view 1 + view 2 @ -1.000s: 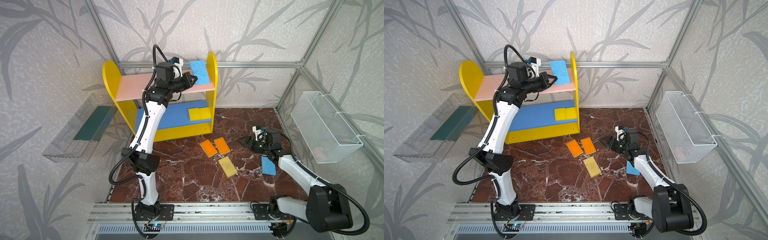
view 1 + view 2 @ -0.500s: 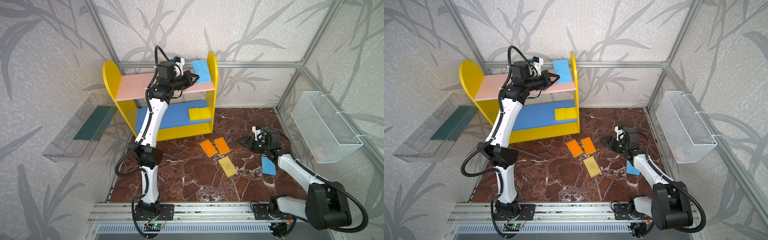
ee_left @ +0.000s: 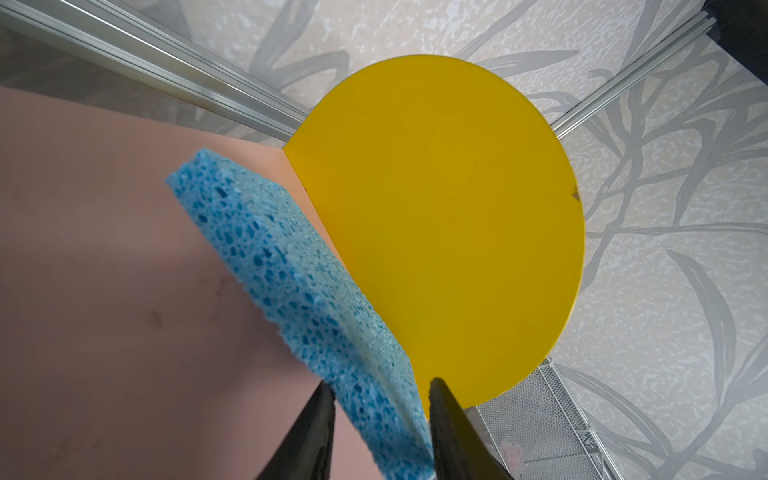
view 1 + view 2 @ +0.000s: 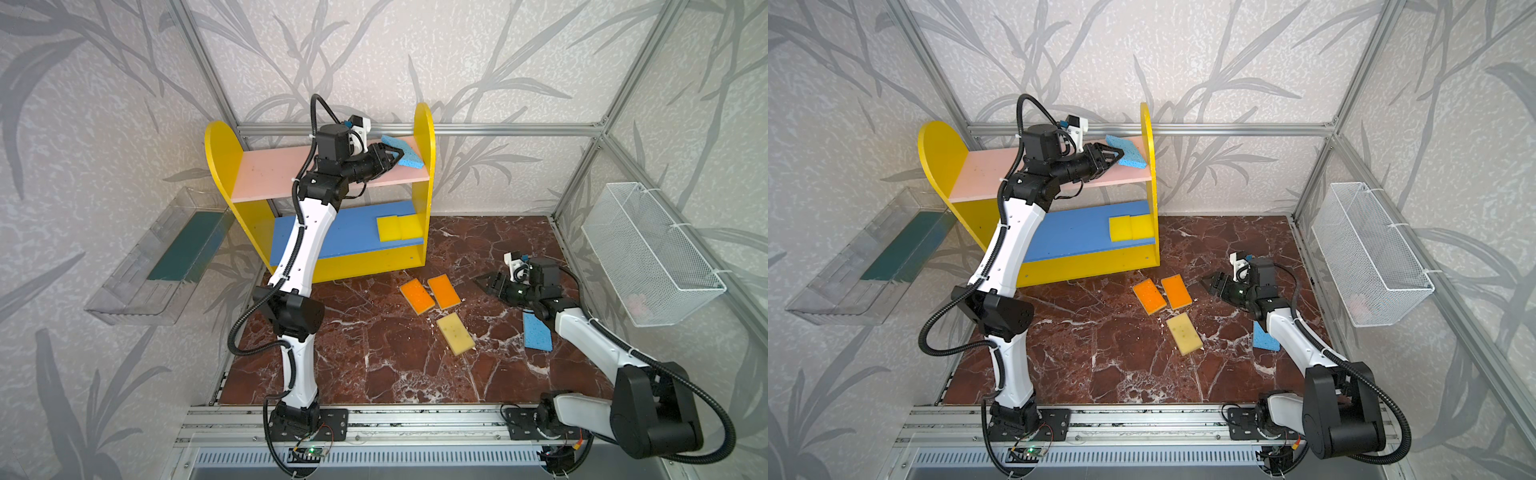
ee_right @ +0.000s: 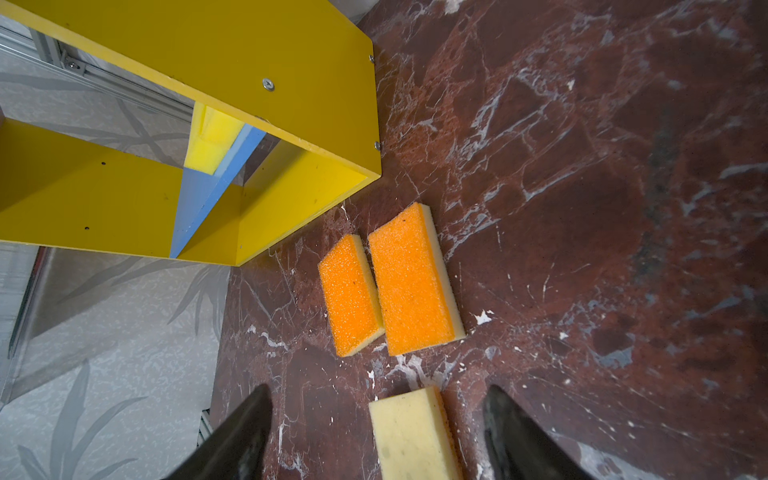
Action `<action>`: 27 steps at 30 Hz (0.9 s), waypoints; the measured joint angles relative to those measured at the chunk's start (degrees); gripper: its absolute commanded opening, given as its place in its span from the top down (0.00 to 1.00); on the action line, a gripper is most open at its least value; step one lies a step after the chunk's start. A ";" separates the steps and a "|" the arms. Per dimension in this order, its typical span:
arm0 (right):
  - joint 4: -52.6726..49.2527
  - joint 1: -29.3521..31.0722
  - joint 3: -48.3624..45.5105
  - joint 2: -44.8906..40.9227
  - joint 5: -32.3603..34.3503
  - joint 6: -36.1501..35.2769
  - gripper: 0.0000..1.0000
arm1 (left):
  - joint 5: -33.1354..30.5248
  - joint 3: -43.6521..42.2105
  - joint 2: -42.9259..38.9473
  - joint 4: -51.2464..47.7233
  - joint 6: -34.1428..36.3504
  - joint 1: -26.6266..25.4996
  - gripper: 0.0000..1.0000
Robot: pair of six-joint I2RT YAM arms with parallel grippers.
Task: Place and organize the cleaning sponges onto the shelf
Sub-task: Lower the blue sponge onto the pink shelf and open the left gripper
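In both top views two yellow sponges are sitting on the shelf, and four loose sponges are lying on the tabletop. Left wrist: the left tool is straddling a blue sponge that's leaning on the pink board, can't tell if it's gripping. Right wrist: the right tool is hanging wide open, empty.

A clear tray with a green liner hangs left, a white wire basket right, a marble desk between.
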 measured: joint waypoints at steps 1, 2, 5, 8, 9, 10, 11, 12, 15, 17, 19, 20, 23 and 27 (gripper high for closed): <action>0.02 0.00 0.00 0.00 0.00 0.00 0.22 | 0.00 -0.02 -0.02 -0.02 0.20 -0.04 0.51; 0.00 0.00 0.00 0.00 0.00 -0.02 0.22 | -0.04 -0.02 -0.02 -0.09 0.20 -0.04 0.47; 0.00 0.00 0.00 0.00 0.00 -0.04 0.22 | -0.04 0.50 -0.07 -0.63 0.57 -0.02 0.37; 0.00 0.00 0.00 -0.02 0.00 -0.09 0.21 | -0.46 1.14 -0.55 -1.81 1.73 -0.02 0.29; 0.00 0.00 -0.02 -0.02 0.00 -0.17 0.22 | -0.96 1.14 -0.92 -2.67 2.23 -0.02 0.27; 0.02 0.00 -0.02 -0.02 0.00 -0.20 0.22 | -1.36 1.11 -1.33 -3.58 2.78 -0.02 0.26; 0.02 0.00 -0.02 -0.02 0.00 -0.22 0.21 | -1.86 1.11 -1.70 -4.44 3.15 -0.04 0.24; 0.00 0.00 -0.02 -0.02 0.00 -0.22 0.21 | -2.49 1.09 -2.16 -5.64 3.76 -0.04 0.23; 0.02 0.00 -0.02 -0.07 0.00 -0.22 0.21 | -4.98 1.09 -3.43 -8.87 5.46 -0.04 0.22; 0.02 0.00 -0.02 -0.15 0.00 -0.22 0.21 | -6.60 1.05 -4.09 -11.08 6.36 -0.04 0.22; 0.02 0.02 -0.02 -0.24 0.00 -0.22 0.21 | -8.39 0.63 -4.90 -12.85 7.32 -0.04 0.22; 0.02 0.07 -0.02 -0.24 -0.02 -0.22 0.22 | -9.25 0.07 -5.42 -13.16 7.76 -0.04 0.22; 0.02 0.11 -0.02 -0.24 -0.02 -0.24 0.21 | -12.04 -2.16 -7.13 -13.44 8.98 -0.20 0.22; 0.00 0.13 -0.02 -0.28 0.00 -0.42 0.22 | -14.56 -1.95 -7.13 -13.70 10.34 -0.31 0.22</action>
